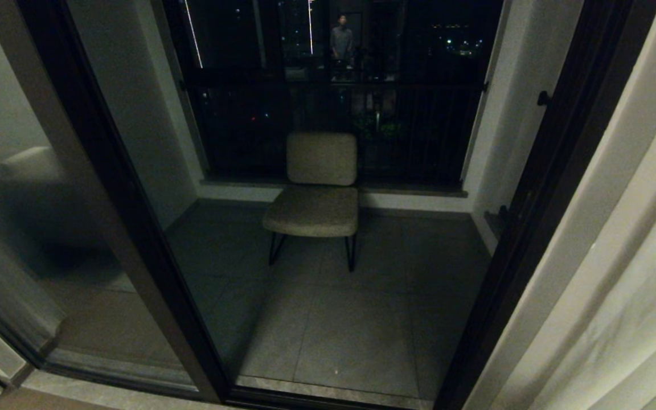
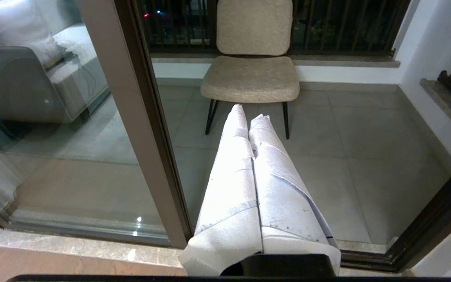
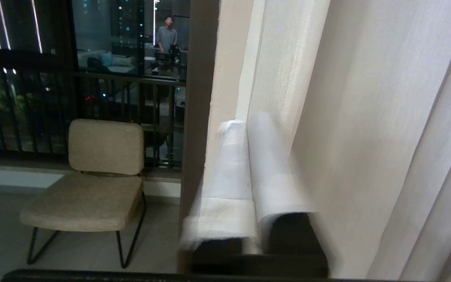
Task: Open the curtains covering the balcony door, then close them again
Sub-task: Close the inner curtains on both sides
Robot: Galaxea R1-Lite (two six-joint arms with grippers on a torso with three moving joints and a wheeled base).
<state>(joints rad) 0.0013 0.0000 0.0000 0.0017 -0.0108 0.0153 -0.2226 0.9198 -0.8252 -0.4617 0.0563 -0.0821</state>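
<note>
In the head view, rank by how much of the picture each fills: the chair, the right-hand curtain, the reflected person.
1. Curtain, largest, though nearness to the camera inflates it.
2. Chair.
3. Reflected person, smallest, far off in the glass.

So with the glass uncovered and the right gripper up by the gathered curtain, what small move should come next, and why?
Probably ease the right gripper toward the hemmed edge of the curtain and spread its fingers around it. The balcony door is already uncovered, so closing remains; the wrapped fingers point at the curtain's edge and hold nothing. The left gripper stays parked, shut.
</note>
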